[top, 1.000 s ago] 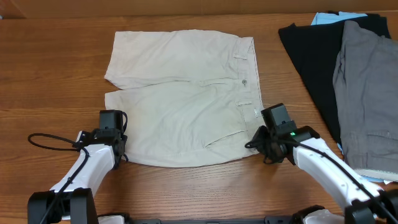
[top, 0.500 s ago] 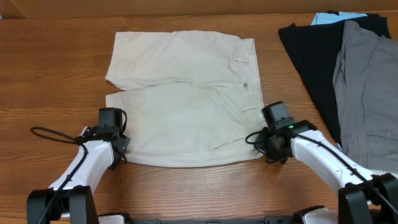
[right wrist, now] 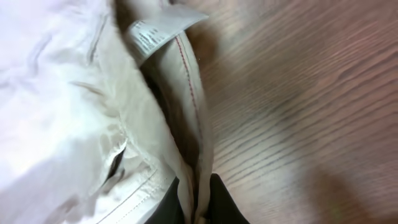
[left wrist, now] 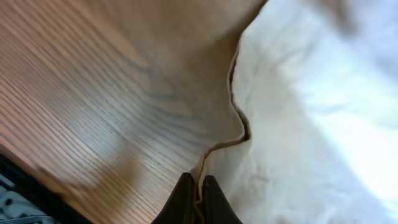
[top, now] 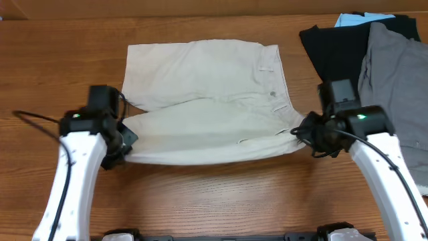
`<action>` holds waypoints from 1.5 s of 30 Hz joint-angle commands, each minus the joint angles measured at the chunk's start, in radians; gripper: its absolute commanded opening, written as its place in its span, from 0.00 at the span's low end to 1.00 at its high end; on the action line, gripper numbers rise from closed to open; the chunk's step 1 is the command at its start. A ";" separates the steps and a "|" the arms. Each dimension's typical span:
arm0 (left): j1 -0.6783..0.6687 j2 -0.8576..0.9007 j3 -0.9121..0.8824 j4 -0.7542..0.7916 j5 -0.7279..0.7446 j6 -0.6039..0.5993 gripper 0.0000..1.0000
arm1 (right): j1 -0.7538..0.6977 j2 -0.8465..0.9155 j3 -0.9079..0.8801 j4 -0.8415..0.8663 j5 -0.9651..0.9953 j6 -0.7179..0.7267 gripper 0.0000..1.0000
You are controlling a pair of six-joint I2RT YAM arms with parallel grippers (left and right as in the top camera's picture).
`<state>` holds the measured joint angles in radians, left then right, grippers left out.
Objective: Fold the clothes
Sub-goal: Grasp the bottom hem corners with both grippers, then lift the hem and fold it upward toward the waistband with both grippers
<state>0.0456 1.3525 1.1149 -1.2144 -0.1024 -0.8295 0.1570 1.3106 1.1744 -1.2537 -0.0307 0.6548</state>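
Observation:
The light beige khaki shorts (top: pixel 207 100) lie spread on the wooden table, waistband to the right with its button. My left gripper (top: pixel 124 144) is shut on the hem corner of the near leg (left wrist: pixel 261 124) and holds it lifted off the table. My right gripper (top: pixel 302 133) is shut on the near waistband corner (right wrist: pixel 180 118), beside the small white label (right wrist: pixel 155 31), also lifted. The near half of the shorts hangs stretched between the two grippers. The far half rests flat.
A black garment (top: pixel 334 53) and grey shorts (top: pixel 394 87) lie at the right side of the table, close to my right arm. A light blue item (top: pixel 354 18) peeks out at the back right. Bare wood (top: pixel 214 194) lies in front.
Both grippers have risen and moved away from me, lifting the near edge of the shorts off the table. The near half now hangs taut between them.

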 commanded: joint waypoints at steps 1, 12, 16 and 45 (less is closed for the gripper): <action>0.000 -0.102 0.090 -0.074 -0.063 0.048 0.04 | -0.012 -0.043 0.073 -0.083 0.026 -0.039 0.04; 0.000 -0.286 0.143 -0.173 -0.029 0.097 0.04 | -0.012 -0.186 0.077 -0.236 0.038 -0.035 0.04; 0.000 -0.239 0.143 -0.055 -0.040 0.097 0.04 | -0.012 -0.164 0.076 -0.125 0.057 -0.035 0.04; -0.073 0.463 0.143 0.951 -0.032 0.097 0.04 | -0.029 0.451 0.076 0.637 0.143 -0.034 0.04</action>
<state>-0.0105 1.7687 1.2388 -0.3317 -0.1047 -0.7483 0.1410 1.7306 1.2247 -0.6849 0.0677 0.6247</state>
